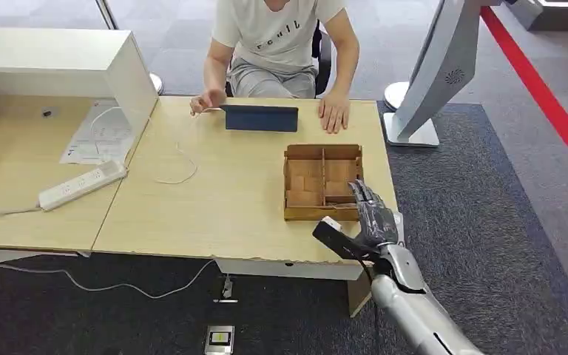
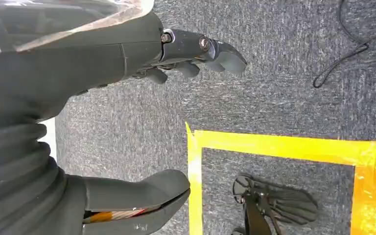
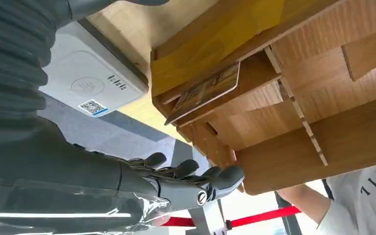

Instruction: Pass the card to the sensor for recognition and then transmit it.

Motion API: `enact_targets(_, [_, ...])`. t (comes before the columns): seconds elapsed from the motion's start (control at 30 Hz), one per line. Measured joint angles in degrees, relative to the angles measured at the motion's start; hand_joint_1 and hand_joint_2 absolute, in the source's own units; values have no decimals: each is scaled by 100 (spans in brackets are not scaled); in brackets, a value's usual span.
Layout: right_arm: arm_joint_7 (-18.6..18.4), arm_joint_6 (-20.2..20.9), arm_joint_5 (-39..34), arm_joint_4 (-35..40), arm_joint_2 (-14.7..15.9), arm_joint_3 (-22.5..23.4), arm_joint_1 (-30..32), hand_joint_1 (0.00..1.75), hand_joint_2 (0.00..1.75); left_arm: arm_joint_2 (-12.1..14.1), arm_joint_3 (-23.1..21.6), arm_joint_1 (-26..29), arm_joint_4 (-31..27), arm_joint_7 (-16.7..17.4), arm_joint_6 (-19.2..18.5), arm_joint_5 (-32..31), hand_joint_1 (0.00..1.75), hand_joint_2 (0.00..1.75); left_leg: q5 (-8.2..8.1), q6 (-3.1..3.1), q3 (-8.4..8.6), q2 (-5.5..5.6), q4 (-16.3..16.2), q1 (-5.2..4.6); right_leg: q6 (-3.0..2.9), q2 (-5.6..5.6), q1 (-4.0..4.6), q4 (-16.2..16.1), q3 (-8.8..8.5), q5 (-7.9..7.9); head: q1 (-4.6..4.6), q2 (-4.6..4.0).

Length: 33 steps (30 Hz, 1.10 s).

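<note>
Card (image 3: 203, 91) lies in the box (image 3: 293, 117) beside our right hand (image 1: 373, 214), fingers spread, empty; sensor (image 3: 90, 81) pass and handover remain.

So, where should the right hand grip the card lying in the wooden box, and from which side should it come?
Likely by the free long edge of the card. It lies tilted in a compartment of the wooden divider box, one edge propped against the wall. The right hand hovers open at the box's near corner, so coming from above, thumb under the raised edge, seems best.
</note>
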State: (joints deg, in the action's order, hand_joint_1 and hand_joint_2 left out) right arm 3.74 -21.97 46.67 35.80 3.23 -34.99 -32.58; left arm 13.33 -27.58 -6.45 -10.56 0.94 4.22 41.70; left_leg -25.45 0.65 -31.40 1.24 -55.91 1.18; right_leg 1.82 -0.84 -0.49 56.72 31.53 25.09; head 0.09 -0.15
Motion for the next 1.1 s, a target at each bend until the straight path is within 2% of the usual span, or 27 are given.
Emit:
enact_targets(0.5, [-140,76,588,2,24,103,-77,0,175,39,-15,-2,0,103,2,4,0,175,0,0,0,0,0,0,0,0,0,0,0,0,2,0])
enact_targets(1.07, [-209,286,738,7,4,109,-76,0,175,44,-112,-7,0,103,-2,17,0,175,0,0,0,-1,0,0,0,0,0,0,-1,0,2,0])
enact_targets(1.1, [-238,306,767,13,2,109,-76,9,175,46,-116,-10,0,103,-2,20,0,175,0,0,0,0,0,0,0,0,0,0,-1,0,0,0])
